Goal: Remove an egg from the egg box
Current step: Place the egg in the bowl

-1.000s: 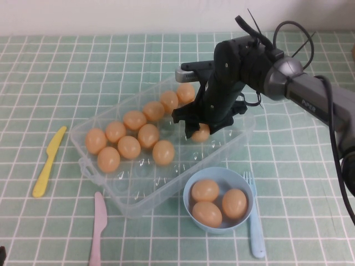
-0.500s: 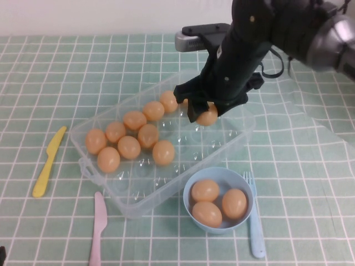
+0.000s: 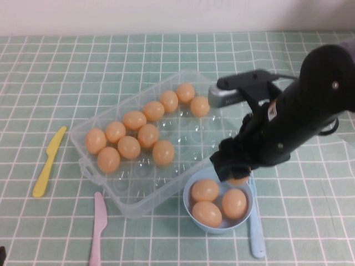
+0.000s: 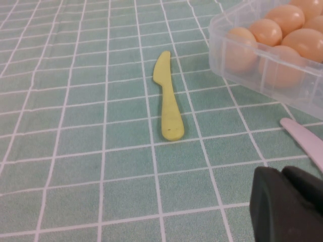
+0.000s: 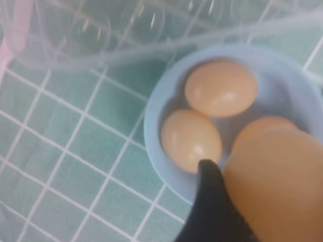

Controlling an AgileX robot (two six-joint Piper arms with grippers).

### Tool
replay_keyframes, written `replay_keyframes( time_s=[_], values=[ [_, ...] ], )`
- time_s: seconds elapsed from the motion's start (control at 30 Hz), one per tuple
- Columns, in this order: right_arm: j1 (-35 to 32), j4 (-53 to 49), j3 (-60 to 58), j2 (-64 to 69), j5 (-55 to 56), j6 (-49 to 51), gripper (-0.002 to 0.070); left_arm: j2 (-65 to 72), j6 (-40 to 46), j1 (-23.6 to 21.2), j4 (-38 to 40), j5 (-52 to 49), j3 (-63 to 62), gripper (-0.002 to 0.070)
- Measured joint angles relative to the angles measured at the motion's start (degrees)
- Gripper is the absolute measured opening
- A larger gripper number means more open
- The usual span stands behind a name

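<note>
The pink knife (image 3: 98,227) lies nearest, on the green checked cloth (image 3: 55,66). The left gripper (image 4: 287,204) hangs low over the cloth just beside that knife, at the near left; I cannot tell if it is open or closed. The blue fork (image 3: 256,233) lies at the near right, touching the blue bowl (image 3: 188,205).

The bowl holds three eggs. Right above its far right rim is the egg (image 5: 275,181), held up in the air. It is smooth, tan-orange and not shiny, just like the others. Only a bit of it shows from above, so I cannot tell which way its long side points. The right gripper (image 3: 236,173) is closed around this egg, with one black finger (image 5: 212,206) pressed against its side.

The yellow knife (image 3: 49,160) lies to the left, its tip pointing far. The egg box (image 3: 138,202) is a clear tray sitting slanted in the middle, its near corner just beside the bowl. It holds eleven eggs, in two rows along its left and far side. The cups on its right side hold nothing.
</note>
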State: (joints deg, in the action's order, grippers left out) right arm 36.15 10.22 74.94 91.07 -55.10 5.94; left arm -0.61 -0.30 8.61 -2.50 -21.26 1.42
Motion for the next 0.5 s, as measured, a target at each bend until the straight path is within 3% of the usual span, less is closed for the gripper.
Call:
replay_keyframes(
  time_s=[0.5],
  values=[
    [0.6, 0.5, -4.0, 6.4, 8.4, -13.7, 0.0387, 0.0, 0.3, 0.0, 0.0, 0.0, 0.0, -0.0004]
  ],
)
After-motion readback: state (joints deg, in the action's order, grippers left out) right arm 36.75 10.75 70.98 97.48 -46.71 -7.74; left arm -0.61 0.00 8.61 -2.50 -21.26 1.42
